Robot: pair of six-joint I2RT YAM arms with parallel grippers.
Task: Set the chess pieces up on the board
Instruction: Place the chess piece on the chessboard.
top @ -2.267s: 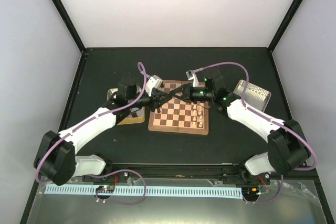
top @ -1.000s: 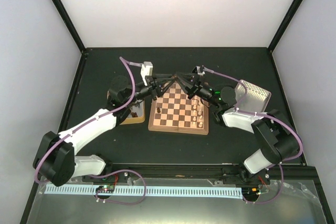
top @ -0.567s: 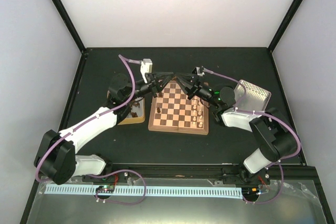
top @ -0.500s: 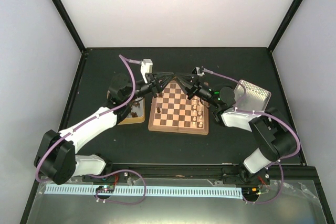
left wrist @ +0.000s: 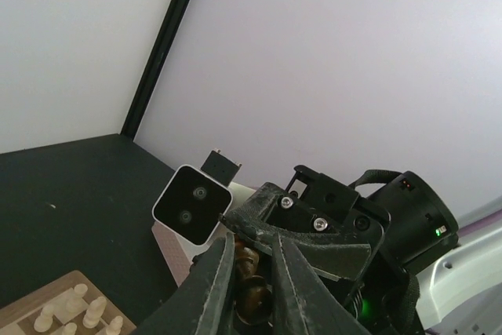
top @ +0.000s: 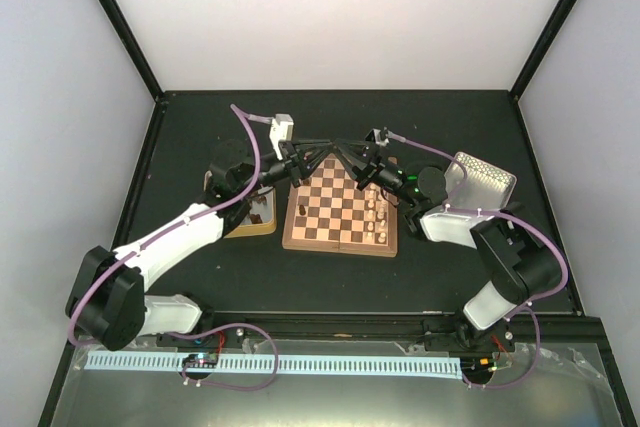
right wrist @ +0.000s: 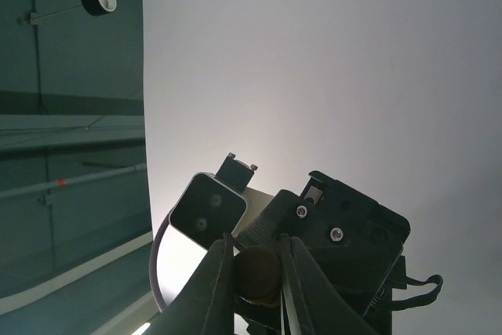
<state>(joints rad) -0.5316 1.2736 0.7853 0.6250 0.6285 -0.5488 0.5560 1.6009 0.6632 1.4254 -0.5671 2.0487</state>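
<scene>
Above the far edge of the board (top: 340, 246), my left gripper (top: 322, 151) and right gripper (top: 339, 151) meet tip to tip. A dark brown chess piece (left wrist: 252, 292) sits between the left fingers (left wrist: 216, 280), which are shut on it. In the right wrist view its round dark base (right wrist: 257, 272) is clamped between the right fingers (right wrist: 222, 276). Several cream pieces (top: 377, 214) stand on the board's right side, and a dark one (top: 301, 210) stands at its left. The top view hides the held piece.
A yellowish tin (top: 252, 219) lies left of the board under the left arm. A silvery perforated tray (top: 486, 178) sits at the right behind the right arm. Each wrist view is filled by the other gripper's white camera (left wrist: 192, 205) and black body (right wrist: 353, 233).
Both arms moved from over the board to above its far edge. Over the last second the left jaws closed on the dark piece that the right gripper holds.
</scene>
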